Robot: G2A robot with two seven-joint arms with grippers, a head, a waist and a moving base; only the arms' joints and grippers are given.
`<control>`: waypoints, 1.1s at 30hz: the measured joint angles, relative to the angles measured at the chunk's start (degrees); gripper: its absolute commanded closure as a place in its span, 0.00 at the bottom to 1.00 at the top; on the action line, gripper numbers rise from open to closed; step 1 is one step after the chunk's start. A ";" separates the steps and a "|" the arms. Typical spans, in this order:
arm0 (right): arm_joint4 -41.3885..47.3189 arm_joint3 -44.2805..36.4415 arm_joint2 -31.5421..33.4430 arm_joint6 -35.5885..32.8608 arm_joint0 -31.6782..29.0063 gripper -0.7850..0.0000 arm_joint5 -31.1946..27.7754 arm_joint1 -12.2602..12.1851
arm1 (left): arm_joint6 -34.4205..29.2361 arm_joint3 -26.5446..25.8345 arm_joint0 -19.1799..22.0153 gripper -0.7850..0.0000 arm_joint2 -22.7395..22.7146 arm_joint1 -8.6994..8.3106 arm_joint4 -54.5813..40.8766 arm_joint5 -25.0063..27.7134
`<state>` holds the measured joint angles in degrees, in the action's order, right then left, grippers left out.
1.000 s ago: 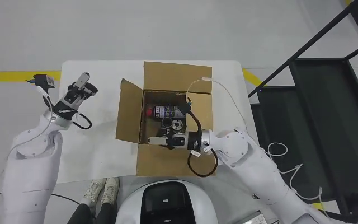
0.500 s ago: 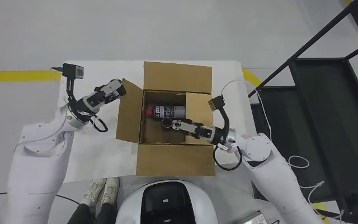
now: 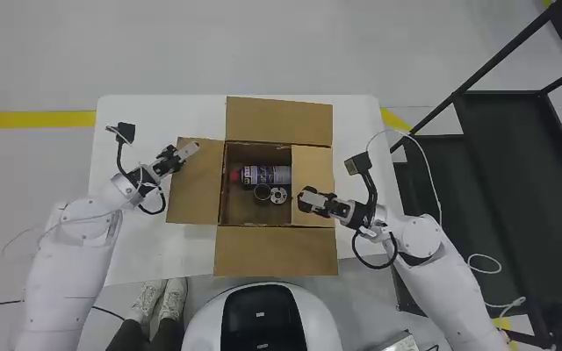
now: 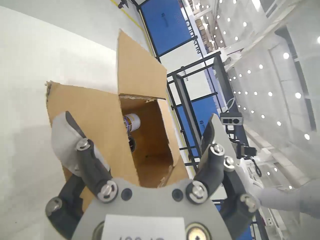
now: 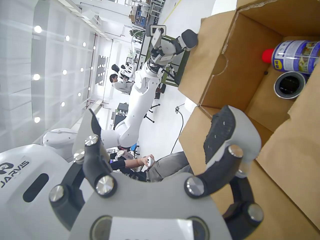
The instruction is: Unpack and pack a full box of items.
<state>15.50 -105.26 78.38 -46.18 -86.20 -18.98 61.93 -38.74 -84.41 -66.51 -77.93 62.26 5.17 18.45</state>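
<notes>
Three items in box [image 3: 279, 118], spray can [image 5: 295, 56] cropped, tin [image 5: 287, 86] partly behind flap [image 5: 300, 138]

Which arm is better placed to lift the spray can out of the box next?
Right, probably: the right gripper is open at the box opening, near the spray can; the left gripper, also open, is by the side flap.

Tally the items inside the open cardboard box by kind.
spray can: 1
open metal tin: 1
small round silvery item, kind unclear: 1
Total: 3
</notes>
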 measured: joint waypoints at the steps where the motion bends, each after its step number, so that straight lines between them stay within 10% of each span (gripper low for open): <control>1: -0.09 0.05 -0.27 0.03 0.25 0.00 0.03 0.02 | 0.50 0.55 0.21 0.00 0.73 0.09 1.21 0.05; 18: -0.48 0.67 -0.47 0.54 -0.28 0.00 -0.14 -0.15 | 6.81 8.48 5.22 0.00 10.92 2.32 7.91 1.72; 33: -0.23 0.98 -0.95 1.28 0.28 0.00 -0.86 -0.17 | 1.69 -17.76 1.59 0.00 -0.59 0.25 -3.48 2.08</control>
<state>15.27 -104.29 77.43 -44.90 -85.93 -19.85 61.76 -37.05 -102.17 -64.92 -78.52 62.50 1.69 20.53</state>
